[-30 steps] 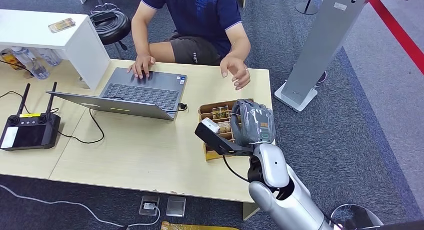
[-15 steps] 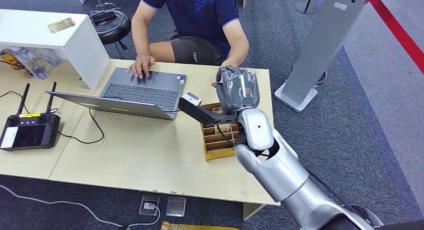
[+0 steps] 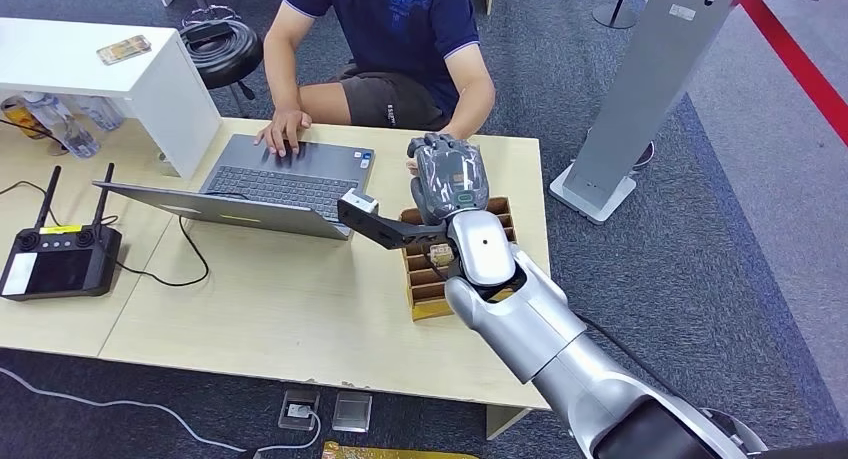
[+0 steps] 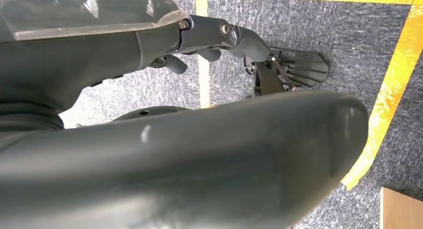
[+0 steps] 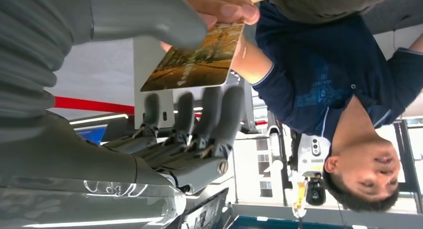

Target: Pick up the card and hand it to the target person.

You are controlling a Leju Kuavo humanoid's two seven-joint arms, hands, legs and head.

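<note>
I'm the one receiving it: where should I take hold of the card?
Pinch the card at its far edge, the end pointing away from the right hand, coming in from your side. The thumb covers the near corner, and your fingers already touch the free end.

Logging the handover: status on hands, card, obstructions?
Right hand holds card, raised at person. Person's fingers on card's far edge. Left hand hangs over floor, holding nothing. Nothing blocking.
</note>
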